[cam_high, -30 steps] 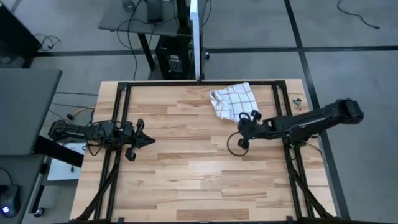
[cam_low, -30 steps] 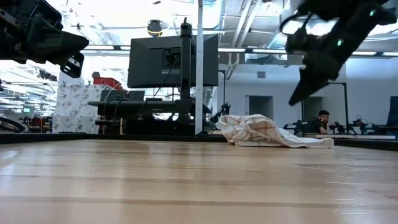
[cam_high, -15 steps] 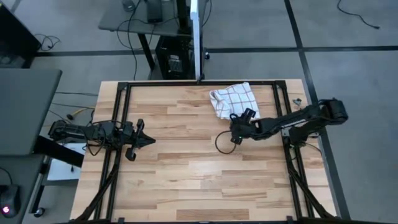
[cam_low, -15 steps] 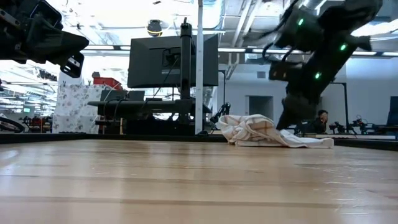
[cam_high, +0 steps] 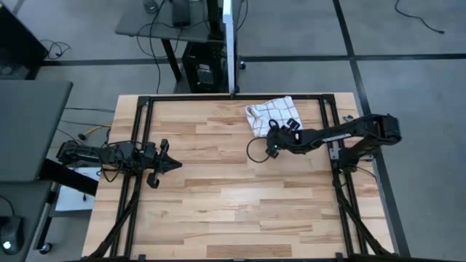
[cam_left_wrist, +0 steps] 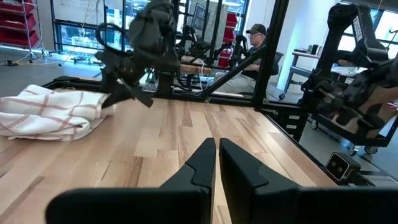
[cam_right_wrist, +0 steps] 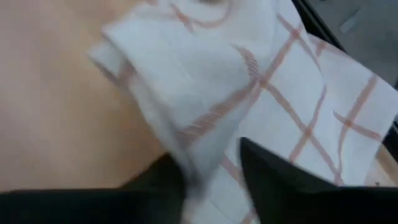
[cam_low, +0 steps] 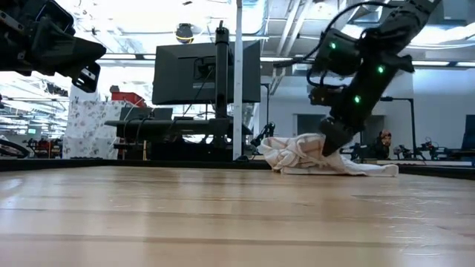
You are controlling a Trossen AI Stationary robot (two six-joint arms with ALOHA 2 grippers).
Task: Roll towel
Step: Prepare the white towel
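High view — right hand [cam_high: 271,135] reaches to towel [cam_high: 275,113] edge, fingers straddling fold — grip unclear.

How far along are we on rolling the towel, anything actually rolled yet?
Nothing is rolled: the towel lies crumpled near the table's far edge. In hand: the right gripper is down at the towel's near edge, a fold of cloth between its fingers in the wrist view. The left gripper waits shut at the left side. Spreading it flat and rolling remain.
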